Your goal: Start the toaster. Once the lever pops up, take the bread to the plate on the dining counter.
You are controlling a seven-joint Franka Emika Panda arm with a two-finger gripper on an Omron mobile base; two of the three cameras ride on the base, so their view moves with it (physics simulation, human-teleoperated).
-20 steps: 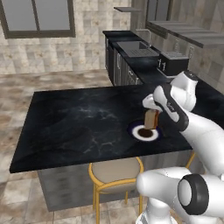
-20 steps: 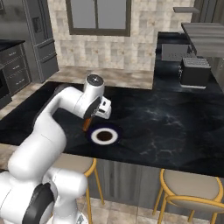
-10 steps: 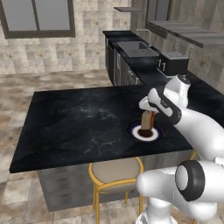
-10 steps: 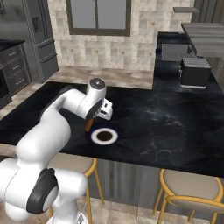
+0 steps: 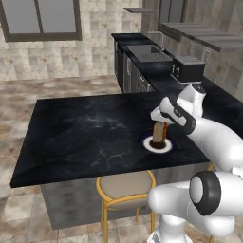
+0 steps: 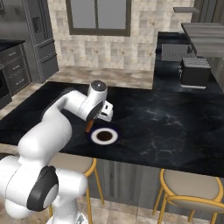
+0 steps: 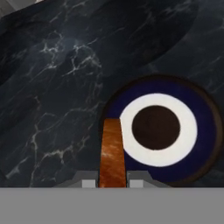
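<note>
Dining counter [image 5: 85,133]: a broad rectangular slab of black marble with white veins, on a grey base. Far behind it, the boxy black toaster [image 6: 195,72] with its silver top sits on the wall countertop [image 6: 175,52]. Near the slab's front edge lies the round plate [image 7: 199,131], dark blue rim around white with a dark centre. The white arm reaches forward and bends down; its gripper [image 5: 160,124] is clamped on the bread [image 7: 112,151], a thin tan-brown slice held on edge over the plate's rim.

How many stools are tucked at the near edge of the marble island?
2. In the right base view, one yellow-framed stool with a tan seat sits behind the arm, and a second yellow-framed stool sits at lower right. More may be hidden.
</note>
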